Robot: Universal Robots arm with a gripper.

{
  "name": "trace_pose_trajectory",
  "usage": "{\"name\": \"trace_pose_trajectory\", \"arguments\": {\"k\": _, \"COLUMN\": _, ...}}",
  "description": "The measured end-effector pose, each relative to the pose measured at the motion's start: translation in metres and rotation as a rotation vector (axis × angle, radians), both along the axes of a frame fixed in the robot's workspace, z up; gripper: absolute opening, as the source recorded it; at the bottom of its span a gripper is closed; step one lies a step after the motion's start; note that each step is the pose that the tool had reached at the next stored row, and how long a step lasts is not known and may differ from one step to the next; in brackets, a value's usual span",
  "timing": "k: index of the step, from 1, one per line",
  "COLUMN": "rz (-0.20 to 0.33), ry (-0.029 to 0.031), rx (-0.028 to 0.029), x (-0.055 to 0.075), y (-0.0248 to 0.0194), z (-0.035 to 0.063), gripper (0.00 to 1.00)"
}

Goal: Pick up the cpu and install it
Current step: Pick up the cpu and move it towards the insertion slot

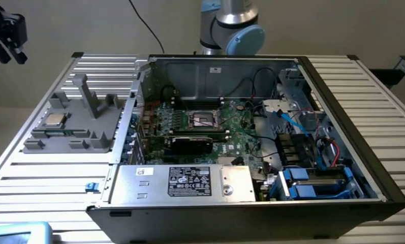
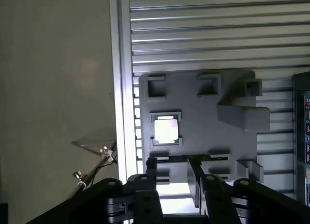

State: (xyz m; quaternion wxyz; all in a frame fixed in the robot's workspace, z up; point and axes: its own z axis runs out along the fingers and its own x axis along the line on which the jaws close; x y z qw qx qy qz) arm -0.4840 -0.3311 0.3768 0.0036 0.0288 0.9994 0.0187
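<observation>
The cpu (image 1: 55, 120) lies flat, its shiny metal top up, in a square recess of the grey holder (image 1: 87, 133) on the slatted table, at the exterior view's left. My gripper (image 1: 9, 57) hangs high above the holder, well above the chip. Seen from the wrist, the cpu (image 2: 166, 129) sits in the holder (image 2: 227, 136) past my gripper (image 2: 172, 178). Its two black fingers (image 2: 151, 169) stand apart with nothing between them. The motherboard socket (image 1: 206, 119) lies inside the open computer case (image 1: 338, 96).
The case walls rise around the motherboard. A black graphics card (image 1: 192, 143) sits just in front of the socket, and a power supply (image 1: 188, 182) fills the case's near side. Upright posts (image 1: 87, 94) stand on the holder near the cpu. The table edge (image 2: 118, 88) drops off beside the holder.
</observation>
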Motion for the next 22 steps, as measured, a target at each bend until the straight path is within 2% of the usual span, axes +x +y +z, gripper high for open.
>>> {"name": "trace_pose_trajectory", "arguments": {"k": 1, "rz": 0.000, "ry": 0.0000, "rx": 0.0000, "x": 0.000, "y": 0.0000, "z": 0.0000, "gripper": 0.42}}
{"name": "trace_pose_trajectory", "arguments": {"k": 3, "rz": 0.000, "ry": 0.0001, "rx": 0.0000, "x": 0.000, "y": 0.0000, "z": 0.0000, "gripper": 0.53}}
{"name": "trace_pose_trajectory", "arguments": {"k": 4, "rz": 0.000, "ry": 0.0001, "rx": 0.0000, "x": 0.000, "y": 0.0000, "z": 0.0000, "gripper": 0.53}}
{"name": "trace_pose_trajectory", "arguments": {"k": 7, "rz": 0.003, "ry": 0.0002, "rx": -0.0003, "x": 0.000, "y": 0.0000, "z": -0.0002, "gripper": 0.71}}
{"name": "trace_pose_trajectory", "arguments": {"k": 9, "rz": 0.025, "ry": 0.0001, "rx": -0.0022, "x": 0.000, "y": -0.0001, "z": -0.0018, "gripper": 0.71}}
{"name": "trace_pose_trajectory", "arguments": {"k": 10, "rz": 0.040, "ry": 0.0001, "rx": -0.0025, "x": 0.000, "y": -0.0001, "z": -0.0031, "gripper": 0.77}}
{"name": "trace_pose_trajectory", "arguments": {"k": 14, "rz": 0.095, "ry": 0.0001, "rx": -0.0043, "x": -0.001, "y": 0.0000, "z": -0.0075, "gripper": 0.77}}
{"name": "trace_pose_trajectory", "arguments": {"k": 20, "rz": 0.079, "ry": -0.0021, "rx": -0.0060, "x": -0.002, "y": 0.0000, "z": -0.0174, "gripper": 0.77}}
{"name": "trace_pose_trajectory", "arguments": {"k": 21, "rz": 0.071, "ry": -0.0017, "rx": -0.0061, "x": -0.002, "y": 0.0000, "z": -0.0187, "gripper": 0.77}}
{"name": "trace_pose_trajectory", "arguments": {"k": 22, "rz": 0.067, "ry": 0.0021, "rx": -0.0062, "x": -0.002, "y": 0.0000, "z": -0.0195, "gripper": 0.77}}
